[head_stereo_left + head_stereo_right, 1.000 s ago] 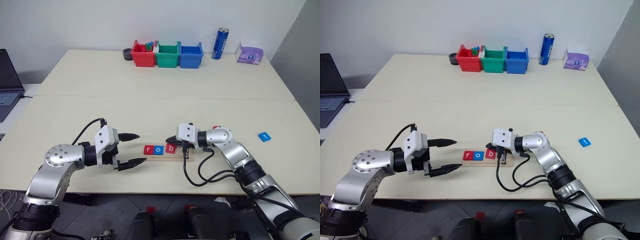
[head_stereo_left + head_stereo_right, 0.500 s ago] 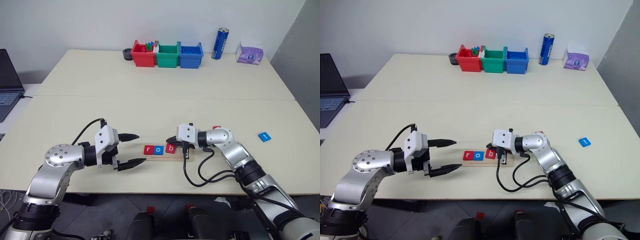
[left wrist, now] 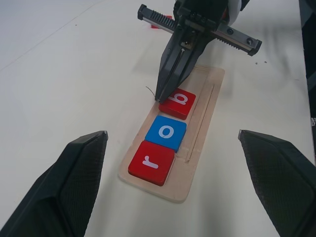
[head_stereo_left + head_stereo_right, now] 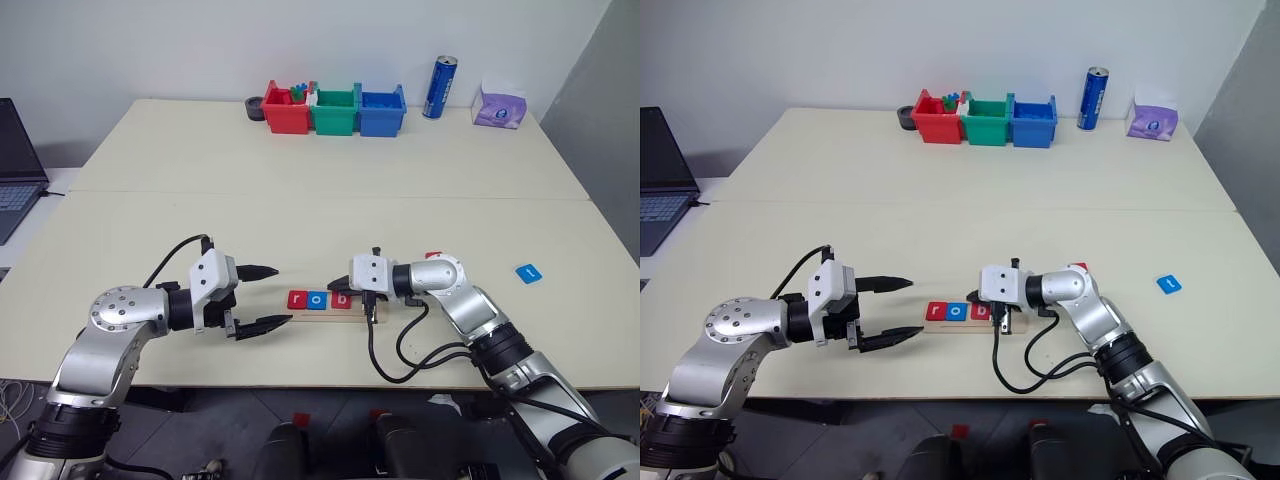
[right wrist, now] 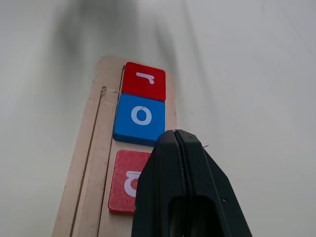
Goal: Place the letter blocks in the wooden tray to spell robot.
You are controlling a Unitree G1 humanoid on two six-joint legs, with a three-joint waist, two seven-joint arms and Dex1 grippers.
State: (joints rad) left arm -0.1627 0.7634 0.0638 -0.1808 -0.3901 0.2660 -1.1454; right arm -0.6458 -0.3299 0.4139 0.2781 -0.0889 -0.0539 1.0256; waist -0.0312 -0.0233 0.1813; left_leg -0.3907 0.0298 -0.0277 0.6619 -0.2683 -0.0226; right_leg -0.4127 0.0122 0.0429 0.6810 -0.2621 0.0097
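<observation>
I see the tray (image 4: 328, 306) near the front edge of the tabletop (image 4: 320, 180), with three blocks at its left end: red r (image 3: 151, 162), blue o (image 3: 166, 133), red b (image 3: 179, 102). My right tool (image 3: 160, 98) is pressed together, empty, its tip at the b block's corner. My left tool (image 4: 265, 297) hovers just left of the tray, fingers spread wide, empty. A blue block (image 4: 528, 272) lies well apart to the right; a red one (image 4: 433, 255) peeks from behind my right arm.
</observation>
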